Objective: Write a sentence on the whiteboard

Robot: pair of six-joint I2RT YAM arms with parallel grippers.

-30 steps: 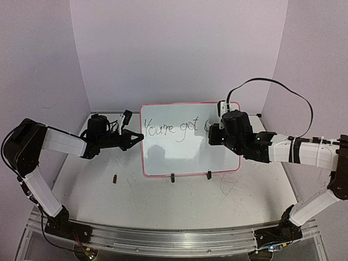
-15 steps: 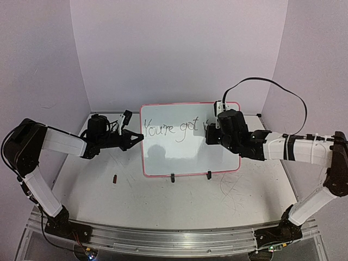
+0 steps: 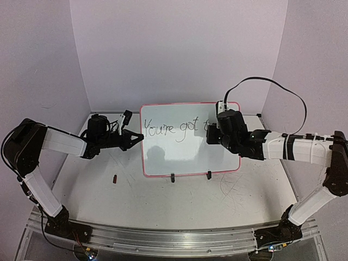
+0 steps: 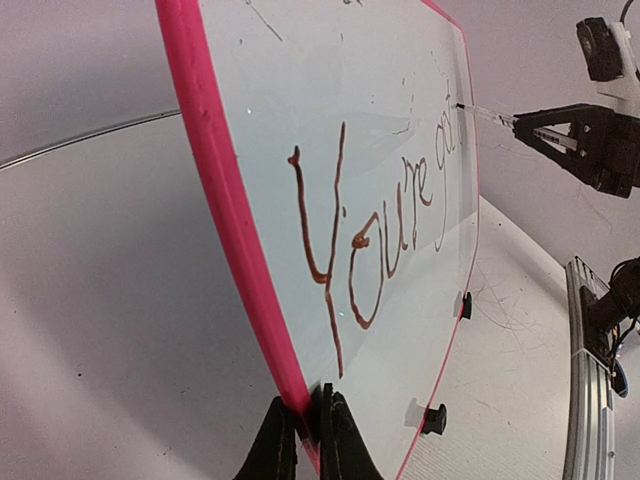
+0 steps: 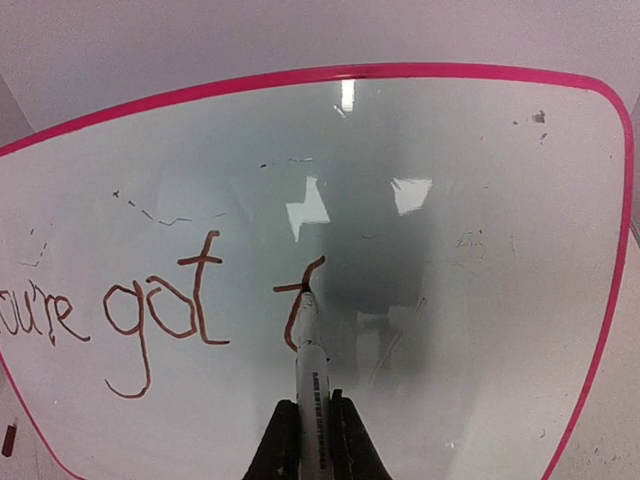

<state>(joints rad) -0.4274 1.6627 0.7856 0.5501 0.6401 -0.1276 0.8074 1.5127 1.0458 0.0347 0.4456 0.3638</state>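
- Table, near part: grey scribble marks and one small dark item, too small to identify. It lies well apart from the board.
- Whiteboard: mid-table, propped nearly upright on two black clip feet, face toward the arms.
- Left pincer: pressed together on the pink frame at the board's left edge. Judged to be steadying the board.
- Right pincer: pinching the marker by its barrel, nib pointed at the board.
- Nib touches the board at the crossbar of a fresh "t", just right of "got".
- Sentence: one line across the upper half, reading "You're got t" so far. The top view shows most of the last letter, just left of the right pincer.
- Step in hand, by my reading: writing is well along, third word just begun, crossbar of its first letter under the nib.
- Next move calls for finishing that short stroke, lifting the nib off, shifting a little right and setting down for the next letter on the same baseline.
- Pressure should stay light so the board does not tip back, and the left grip should hold while strokes run.
- Unwritten board lies right of the "t", so there looks to be room for the rest.
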